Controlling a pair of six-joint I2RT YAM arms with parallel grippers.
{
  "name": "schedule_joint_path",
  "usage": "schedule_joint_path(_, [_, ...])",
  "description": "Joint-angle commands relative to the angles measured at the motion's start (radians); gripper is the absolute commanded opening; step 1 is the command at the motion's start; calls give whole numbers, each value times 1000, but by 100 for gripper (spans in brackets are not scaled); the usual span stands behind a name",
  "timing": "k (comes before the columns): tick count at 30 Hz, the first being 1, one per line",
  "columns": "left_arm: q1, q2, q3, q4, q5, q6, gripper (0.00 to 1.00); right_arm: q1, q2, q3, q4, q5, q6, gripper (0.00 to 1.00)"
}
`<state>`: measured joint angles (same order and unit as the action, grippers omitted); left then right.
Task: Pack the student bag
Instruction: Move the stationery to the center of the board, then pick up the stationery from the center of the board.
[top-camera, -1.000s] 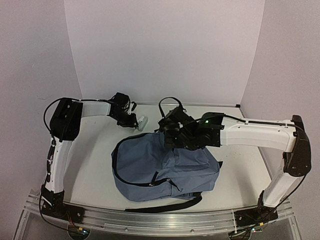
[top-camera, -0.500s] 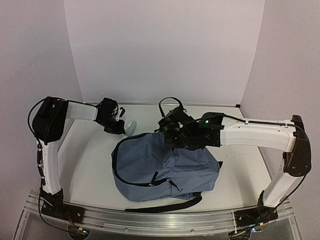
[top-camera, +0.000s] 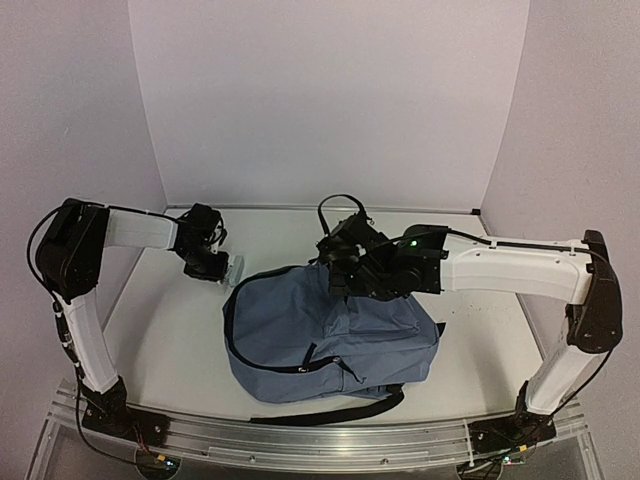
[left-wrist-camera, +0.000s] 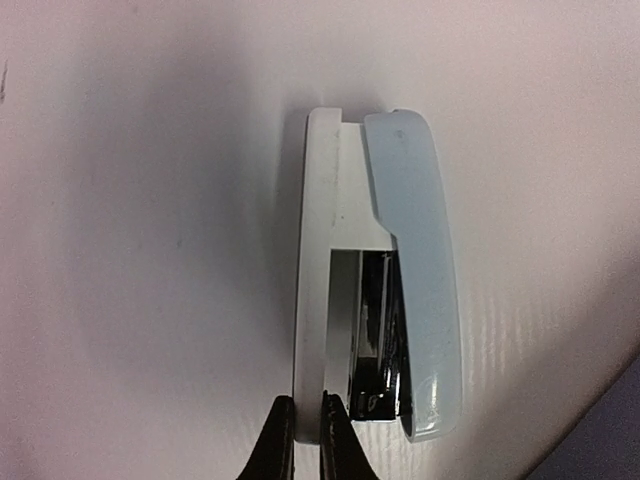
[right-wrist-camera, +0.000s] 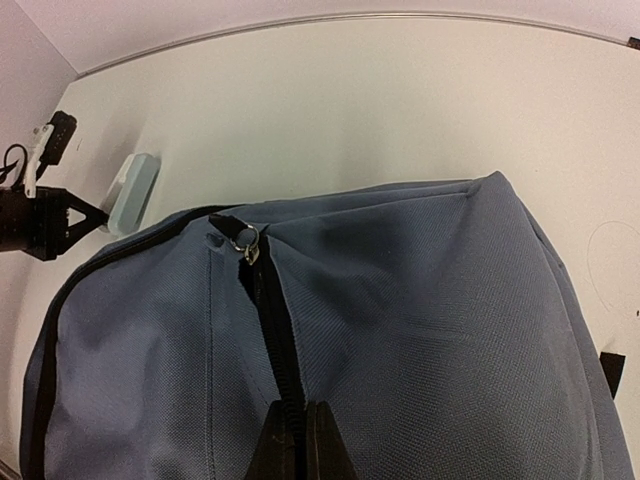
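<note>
On the left, the left gripper (left-wrist-camera: 305, 405) is pinched nearly closed on the thin white base of a stapler (left-wrist-camera: 400, 270). Just to its right the student bag (top-camera: 330, 335) slumps on the table (top-camera: 170, 330), soft and floppy. The right gripper (right-wrist-camera: 298, 420) looks clamped on its zipper (right-wrist-camera: 265, 310), probably the firmest handhold.

There is one blue student bag (top-camera: 320, 335) and one little white-and-blue stapler (left-wrist-camera: 345, 190) on one tabletop (top-camera: 485, 345). There are two grippers: one left gripper (left-wrist-camera: 307, 440) and one right gripper (right-wrist-camera: 295, 440).
</note>
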<state>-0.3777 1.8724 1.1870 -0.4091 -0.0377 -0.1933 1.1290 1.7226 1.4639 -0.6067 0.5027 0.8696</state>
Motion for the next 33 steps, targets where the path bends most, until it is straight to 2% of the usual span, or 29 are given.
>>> schedule_joint_path(1, [6, -77, -47, -41, -65, -67, 11, 1, 3, 12, 25, 7, 9, 0])
schedule_joint_path(2, [6, -84, -56, -38, -50, -72, 13, 1, 3, 11, 25, 6, 8, 0])
schedule_joint_path(10, [6, -179, -87, -38, 21, -143, 58, 0, -14, -2, 31, 7, 6, 0])
schedule_joint_path(15, [6, -227, -108, 30, 82, -188, 79, 0, -25, -14, 36, 7, 6, 0])
schedule_joint_path(17, [6, -200, -89, 33, 93, -188, 83, 1, -26, -15, 37, 6, 5, 0])
schedule_joint_path(26, [5, -39, 6, 0, 77, -169, 87, 1, -47, -24, 44, 15, 11, 0])
schedule_joint_path(28, [6, -21, 15, 6, 81, -163, 84, 1, -46, -24, 44, 15, 10, 0])
schedule_joint_path(33, [5, 11, 24, 14, 52, -148, 68, 1, -44, -26, 46, 14, 12, 0])
